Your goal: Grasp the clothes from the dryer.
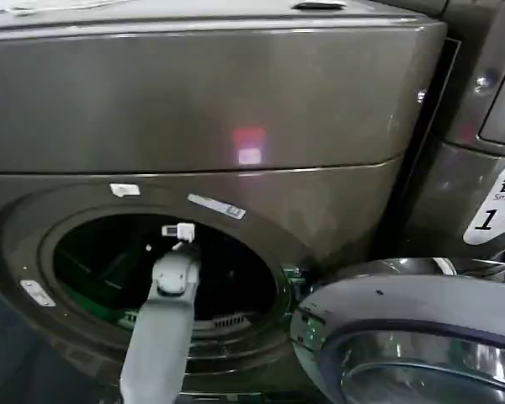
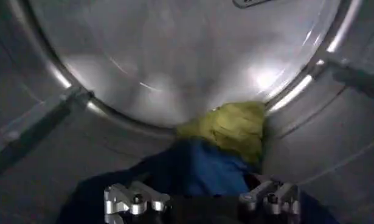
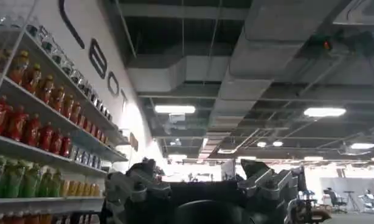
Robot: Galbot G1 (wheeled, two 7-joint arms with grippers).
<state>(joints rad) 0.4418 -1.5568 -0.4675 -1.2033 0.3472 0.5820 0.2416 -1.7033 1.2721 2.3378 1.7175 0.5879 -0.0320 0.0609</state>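
The dryer (image 1: 236,101) is a bronze-grey front loader with a red light on its front panel and a wide round porthole (image 1: 164,265). My left arm (image 1: 164,320) reaches through that porthole into the drum. Inside, the clothes lie on the drum floor against the back wall: dark navy-blue fabric (image 2: 196,167) with a yellow-green garment (image 2: 232,125) on top behind it. My left gripper (image 2: 202,196) is open just over the near edge of the blue fabric, which lies between its spread jaws. My right gripper (image 3: 199,176) is open, parked and pointing up at the ceiling.
The dryer's round door (image 1: 412,337) hangs open at the lower right. A similar machine (image 1: 488,126) with a white "1" sticker stands close on the right. The drum's ribs (image 2: 34,125) and shiny back wall (image 2: 187,55) surround the clothes. Shelves of bottles (image 3: 34,122) stand beside the right arm.
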